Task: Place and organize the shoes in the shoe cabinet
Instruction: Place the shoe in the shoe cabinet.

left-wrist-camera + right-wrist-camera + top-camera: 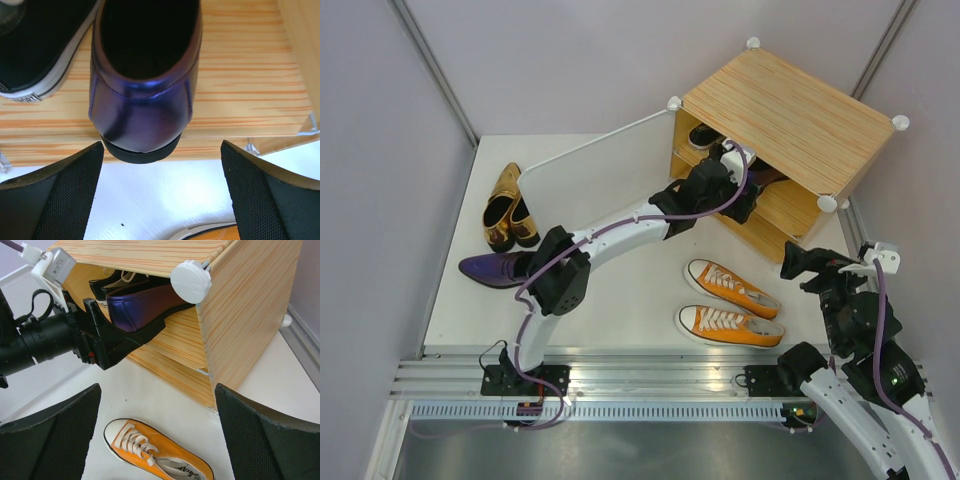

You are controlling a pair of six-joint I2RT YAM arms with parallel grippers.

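Note:
The shoe cabinet [790, 120] stands at the back right with its white door [590, 180] swung open to the left. A purple loafer [142, 115] lies on its inner shelf [240, 75], heel over the front edge, beside a black sneaker [35, 55]. My left gripper [162, 195] is open just in front of that heel, touching nothing; the top view shows the left gripper [745, 195] at the cabinet's mouth. My right gripper [157, 405] hangs open above an orange sneaker [160, 455]. The second purple loafer [495, 268], the gold pumps [508, 210] and both orange sneakers [730, 288] lie on the table.
The left arm [620, 235] stretches diagonally across the table's middle. A white corner knob [191, 281] juts from the cabinet's near corner. Grey walls [380, 150] close in the table on the left, back and right. A metal rail [650, 375] runs along the near edge.

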